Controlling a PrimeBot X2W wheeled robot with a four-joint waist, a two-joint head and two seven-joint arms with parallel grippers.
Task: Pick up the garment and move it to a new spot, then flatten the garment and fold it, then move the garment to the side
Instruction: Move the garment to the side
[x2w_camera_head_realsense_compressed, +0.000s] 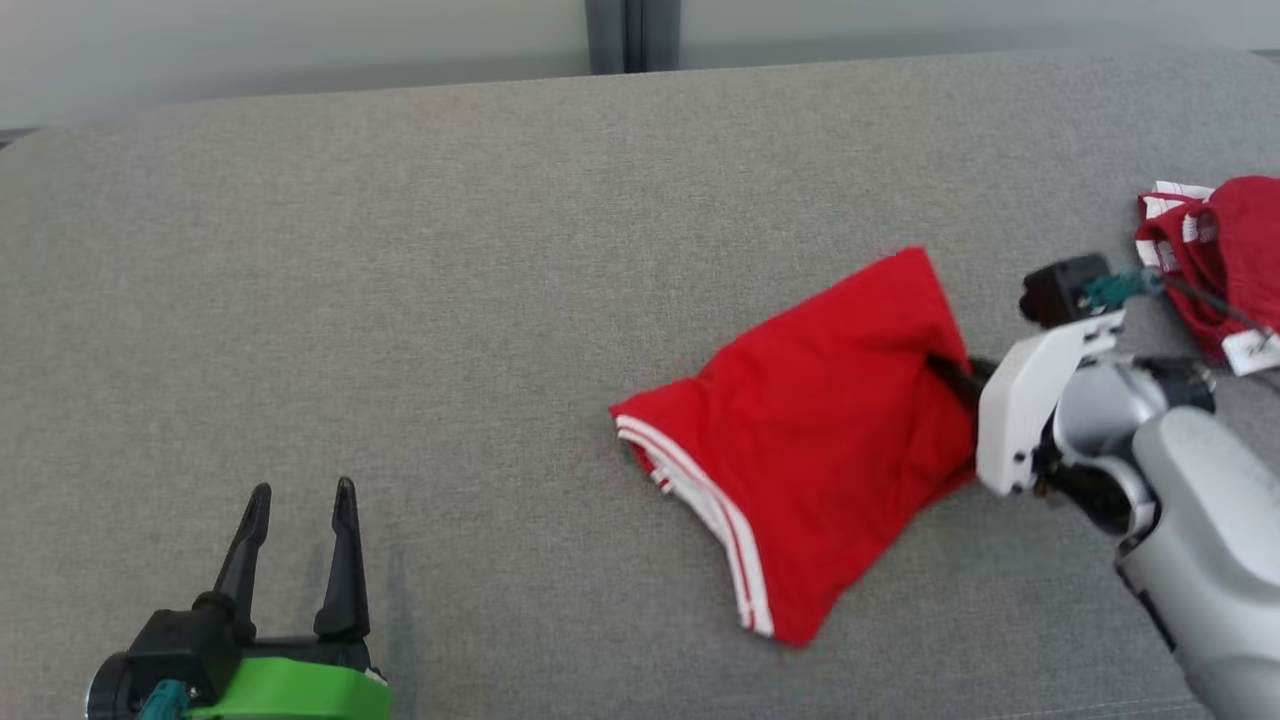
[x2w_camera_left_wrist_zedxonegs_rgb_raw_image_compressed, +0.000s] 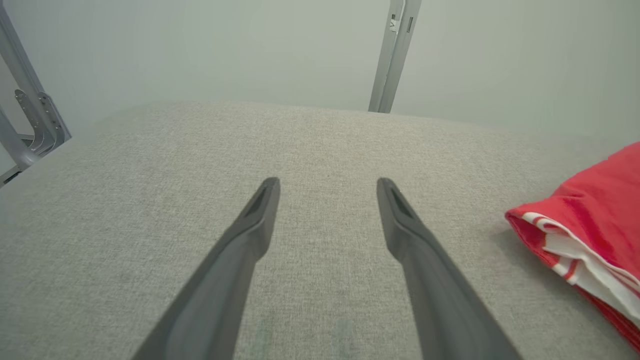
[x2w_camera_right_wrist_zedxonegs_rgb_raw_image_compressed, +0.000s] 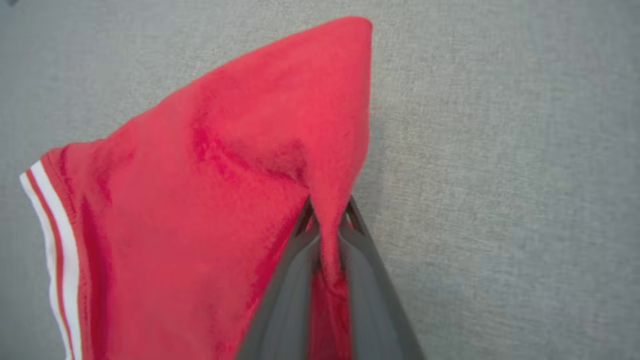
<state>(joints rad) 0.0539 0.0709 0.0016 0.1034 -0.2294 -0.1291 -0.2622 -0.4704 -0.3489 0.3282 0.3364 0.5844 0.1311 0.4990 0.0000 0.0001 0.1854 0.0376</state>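
Garment, red with a white-striped hem, lies on the grey cushion, right of centre in the head view. It sits slanted, hem toward the robot's left and one corner pointing away. A second red cloth lies apart at the far right. The right arm is much the nearer: the garment spreads leftward from the right gripper, whose jaws are closed on a pinch of its right edge. The left gripper is spread wide, holding nothing, well apart to the left. Any lift or drag looks to be the right arm's.
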